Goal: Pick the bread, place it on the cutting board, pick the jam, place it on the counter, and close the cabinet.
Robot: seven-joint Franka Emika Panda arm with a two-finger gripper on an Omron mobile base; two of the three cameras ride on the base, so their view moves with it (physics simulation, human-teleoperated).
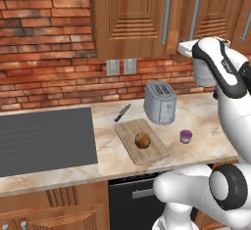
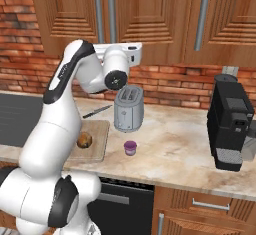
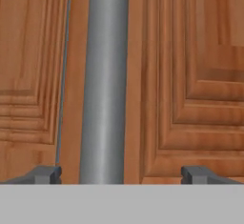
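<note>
The bread [image 1: 142, 140], a small dark-brown roll, lies on the light-wood cutting board [image 1: 128, 130] in the middle of the counter [image 1: 206, 116]. To the board's right the purple jam [image 1: 186, 136] stands upright on the counter, also seen as the jam [image 2: 130, 147] in front of the toaster. My gripper [image 3: 121, 174] is raised up against the brown wall cabinet [image 1: 132, 13]. It is open, with one fingertip on each side of a vertical silver bar handle [image 3: 105, 75] and touching nothing. The cabinet door with this handle is still partly open, with a thin seam left of the handle.
A silver toaster [image 1: 160, 102] stands behind the board, and a knife [image 1: 122, 112] lies to its left. The dark cooktop [image 1: 44, 138] takes the counter's left part. A black coffee machine [image 2: 230, 124] stands at the right. Brick wall behind, drawers below.
</note>
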